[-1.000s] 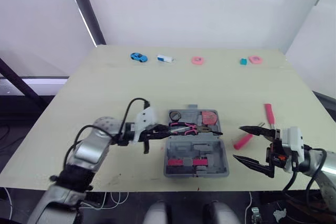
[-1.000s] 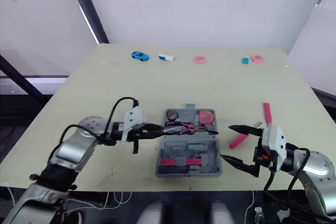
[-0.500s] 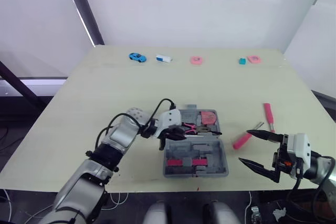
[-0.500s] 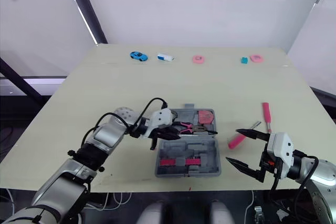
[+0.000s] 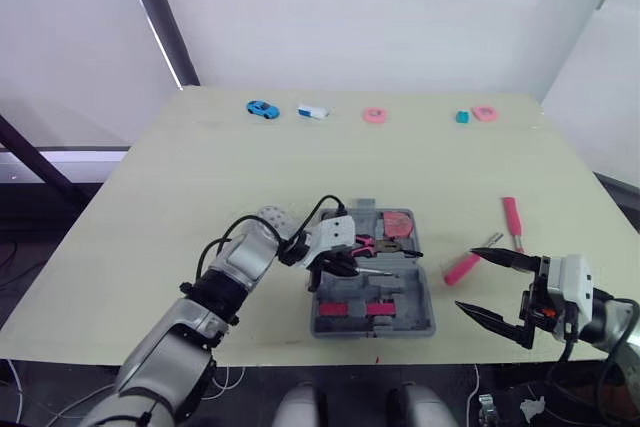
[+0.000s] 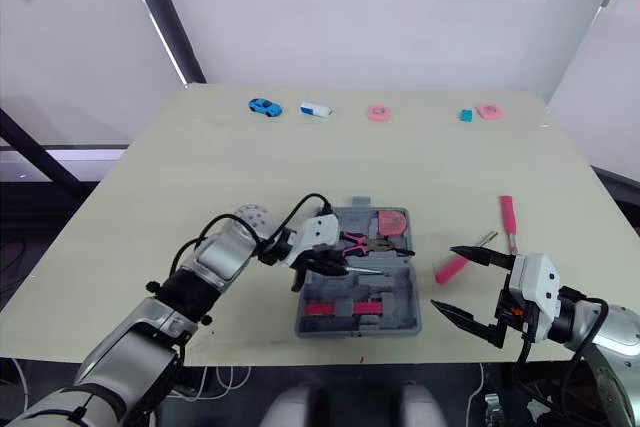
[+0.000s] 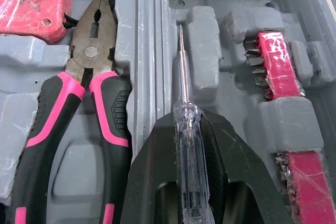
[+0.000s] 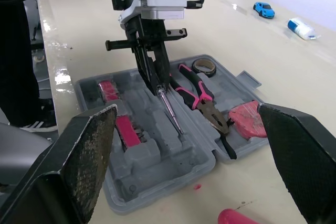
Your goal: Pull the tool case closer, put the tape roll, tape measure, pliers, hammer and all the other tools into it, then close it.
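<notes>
Fingers of the right pincer stand wide apart at the worktop's near right, clear of the open tool case to its left. The left pincer grips a clear-handled screwdriver low over the case, beside the pliers lying in its far half. Farther right, a pink-handled tool lies on the worktop.

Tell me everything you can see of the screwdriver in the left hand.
The screwdriver is slim, with a clear, plastic-looking handle and a thin metal shaft. The left hand is shut on its handle. It hangs over the open grey tool case, with its tip aimed along the ridge between the two halves, beside the pink-handled pliers lying in the case. Whether the tip touches the case I cannot tell.
</notes>
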